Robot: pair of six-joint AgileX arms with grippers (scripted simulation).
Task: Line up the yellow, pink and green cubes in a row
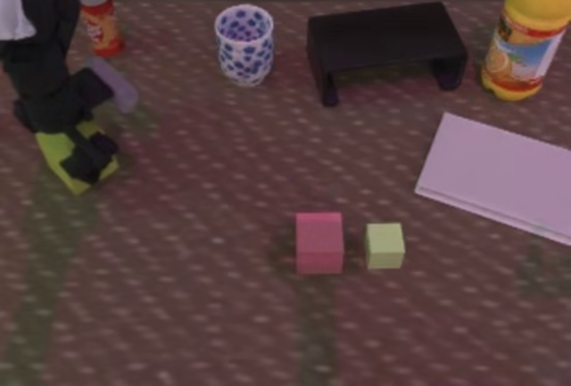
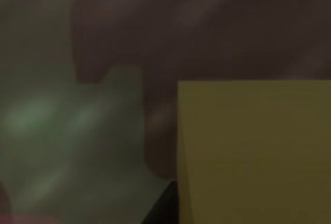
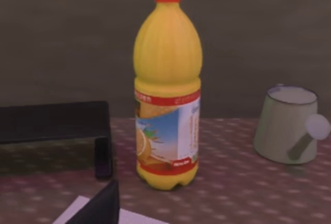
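We are working the left gripper down over the yellow cube at far left, finger state unreadable; next, carrying it beside the pink cube and green cube.

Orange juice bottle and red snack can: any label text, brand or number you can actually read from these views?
Tall yellow plastic orange juice bottle: red label bands carry small white print, too blurred to read.
Small red cylindrical snack can: label markings too blurred to read.
No other text, numbers or signs show.
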